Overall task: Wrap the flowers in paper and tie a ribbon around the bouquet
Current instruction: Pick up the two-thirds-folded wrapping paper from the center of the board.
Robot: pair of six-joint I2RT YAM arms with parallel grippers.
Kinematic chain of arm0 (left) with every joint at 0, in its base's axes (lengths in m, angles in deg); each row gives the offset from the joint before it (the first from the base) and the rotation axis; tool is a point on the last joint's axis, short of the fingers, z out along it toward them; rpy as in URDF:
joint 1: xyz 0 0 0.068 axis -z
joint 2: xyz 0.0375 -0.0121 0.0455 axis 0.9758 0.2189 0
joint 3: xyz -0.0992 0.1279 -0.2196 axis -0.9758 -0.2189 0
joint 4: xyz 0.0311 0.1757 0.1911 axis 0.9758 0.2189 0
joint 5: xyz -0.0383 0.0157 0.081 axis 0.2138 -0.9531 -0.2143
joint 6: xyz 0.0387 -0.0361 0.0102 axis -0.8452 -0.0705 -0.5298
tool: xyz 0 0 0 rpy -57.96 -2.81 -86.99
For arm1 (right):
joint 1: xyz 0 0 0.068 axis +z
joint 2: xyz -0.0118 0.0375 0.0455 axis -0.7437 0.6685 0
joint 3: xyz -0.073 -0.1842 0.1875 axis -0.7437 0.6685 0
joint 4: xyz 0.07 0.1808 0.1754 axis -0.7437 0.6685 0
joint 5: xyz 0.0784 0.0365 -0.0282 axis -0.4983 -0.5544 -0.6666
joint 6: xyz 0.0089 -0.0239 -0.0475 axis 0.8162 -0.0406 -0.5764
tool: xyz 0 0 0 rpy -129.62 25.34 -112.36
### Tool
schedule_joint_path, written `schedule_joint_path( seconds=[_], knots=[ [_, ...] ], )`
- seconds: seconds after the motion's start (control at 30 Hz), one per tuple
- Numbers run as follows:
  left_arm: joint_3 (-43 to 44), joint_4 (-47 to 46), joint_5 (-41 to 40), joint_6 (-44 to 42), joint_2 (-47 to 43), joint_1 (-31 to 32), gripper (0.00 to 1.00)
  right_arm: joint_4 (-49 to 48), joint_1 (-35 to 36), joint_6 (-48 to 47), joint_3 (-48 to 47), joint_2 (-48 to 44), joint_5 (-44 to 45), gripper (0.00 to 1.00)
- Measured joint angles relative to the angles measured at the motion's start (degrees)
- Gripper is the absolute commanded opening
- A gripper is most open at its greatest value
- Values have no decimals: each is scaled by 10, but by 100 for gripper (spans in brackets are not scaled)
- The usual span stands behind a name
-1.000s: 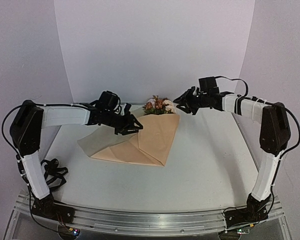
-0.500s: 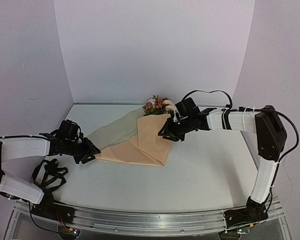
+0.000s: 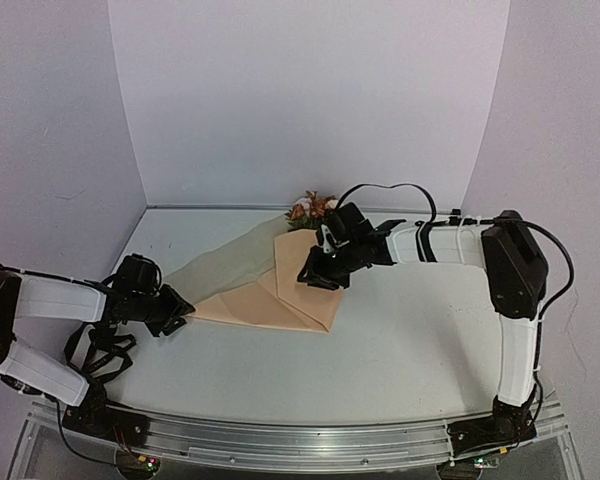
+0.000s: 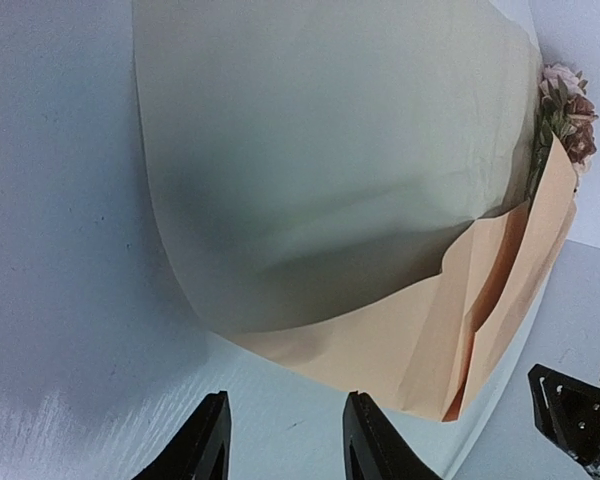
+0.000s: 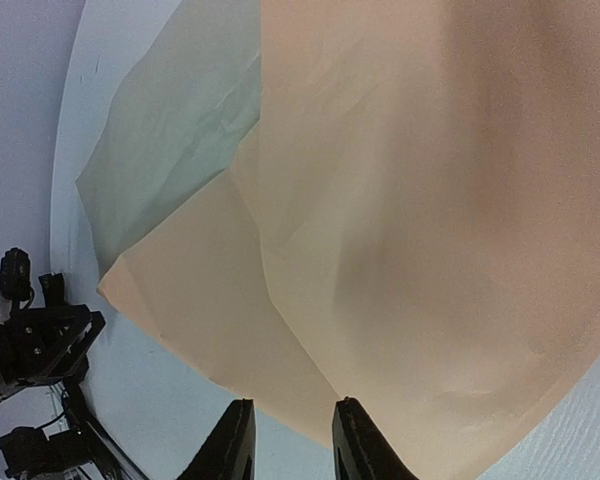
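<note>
The tan paper [image 3: 302, 268] lies folded mid-table, and one flap shows its grey-green side [image 3: 220, 262]. Pink, cream and rust flowers [image 3: 315, 208] poke out at its far end, their stems hidden under the folds. My left gripper [image 3: 183, 308] is low at the paper's left corner, open over bare table [image 4: 285, 440], its tips short of the paper edge [image 4: 380, 350]. My right gripper [image 3: 313, 280] hangs over the top fold, open a little [image 5: 292, 440], with the paper's edge [image 5: 310, 400] just beyond its tips. I cannot tell whether the black loops [image 3: 105, 350] by the left arm are the ribbon.
The white table [image 3: 400, 340] is enclosed by pale walls at the back and sides. A metal rail [image 3: 300, 440] with both arm bases runs along the near edge. The left gripper [image 5: 40, 340] shows in the right wrist view's lower left corner.
The left arm swung down and left, off the paper to its left corner. My right arm came from beside the flowers down over the fold. The grey-green flap now lies stretched out.
</note>
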Motion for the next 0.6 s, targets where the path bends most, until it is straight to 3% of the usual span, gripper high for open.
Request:
schedule_joint_path(
  seconds=[0.4,0.6],
  knots=[
    [-6,-49,-28,31,45,-1,32,9,15,5,-73,68,0,29],
    [-6,-73,-37,29,63,-2,22,11,19,13,-87,93,-1,29]
  ],
)
